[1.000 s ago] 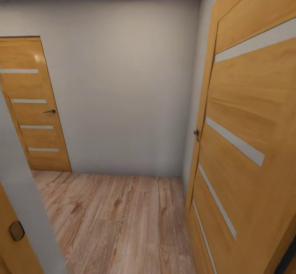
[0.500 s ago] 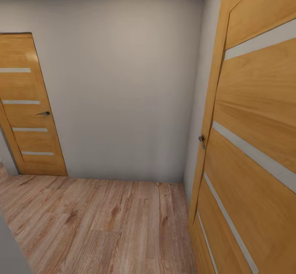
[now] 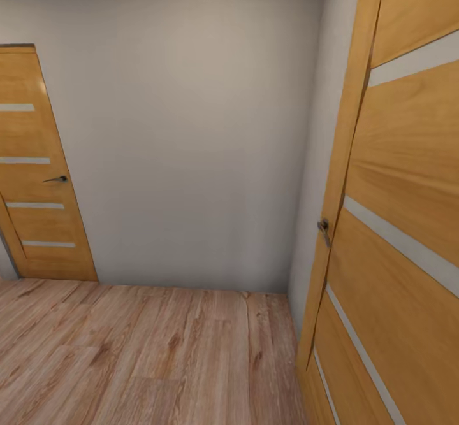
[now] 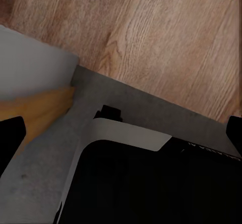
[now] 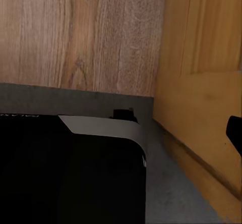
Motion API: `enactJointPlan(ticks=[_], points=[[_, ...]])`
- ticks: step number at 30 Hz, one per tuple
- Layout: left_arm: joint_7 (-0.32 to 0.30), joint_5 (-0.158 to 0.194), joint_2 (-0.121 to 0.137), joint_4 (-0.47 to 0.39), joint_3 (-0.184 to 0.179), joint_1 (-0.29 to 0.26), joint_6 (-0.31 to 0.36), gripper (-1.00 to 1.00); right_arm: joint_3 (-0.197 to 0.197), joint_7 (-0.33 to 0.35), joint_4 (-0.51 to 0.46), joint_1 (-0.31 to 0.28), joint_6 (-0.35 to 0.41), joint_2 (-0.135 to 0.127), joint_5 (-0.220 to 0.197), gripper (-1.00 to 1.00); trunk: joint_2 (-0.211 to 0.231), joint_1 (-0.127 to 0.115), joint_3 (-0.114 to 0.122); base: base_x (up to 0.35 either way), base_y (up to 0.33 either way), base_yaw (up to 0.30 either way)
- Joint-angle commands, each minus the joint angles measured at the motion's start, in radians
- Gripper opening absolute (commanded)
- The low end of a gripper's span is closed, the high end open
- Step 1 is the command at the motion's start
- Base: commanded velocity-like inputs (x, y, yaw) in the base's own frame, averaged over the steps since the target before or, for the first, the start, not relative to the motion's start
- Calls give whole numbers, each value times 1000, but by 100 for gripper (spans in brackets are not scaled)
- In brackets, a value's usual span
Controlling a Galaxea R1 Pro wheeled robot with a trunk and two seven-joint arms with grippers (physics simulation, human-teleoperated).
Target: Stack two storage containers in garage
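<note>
The two storage containers are out of view, and so are the living room and the garage. I am in a narrow hallway with light wood planks [image 3: 159,361] underfoot and a plain grey wall [image 3: 191,144] ahead. In the left wrist view my left gripper [image 4: 120,135] is open, its two black fingertips [image 4: 7,138] far apart at the picture's edges with nothing between them. One black fingertip [image 5: 235,131] of my right gripper [image 5: 121,133] shows at the picture's edge, also spread wide, and it holds nothing.
A shut wood-panelled door [image 3: 35,176] with a lever handle stands at the far left. Another wood door [image 3: 395,221] is very close on my right, its handle [image 3: 324,229] near. My own grey and black base [image 4: 151,183] is under both wrists, next to a wall corner [image 4: 30,72].
The whole view has moved forward. The wall edge and door in the left foreground have dropped out of sight. The right door looms larger.
</note>
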Motion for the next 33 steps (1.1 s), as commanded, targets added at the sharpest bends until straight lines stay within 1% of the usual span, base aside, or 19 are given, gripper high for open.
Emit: enactJointPlan(ticks=[1,33], points=[[3,8,0,0,-9,-1,-2,100,-8,-5,3,-1,-5,-1,11,100,-1,1,-1,302,0,0],[3,9,0,0,-8,-1,-2,100,-8,-5,3,-1,-4,-4,11,100,-1,1,-1,298,0,0]])
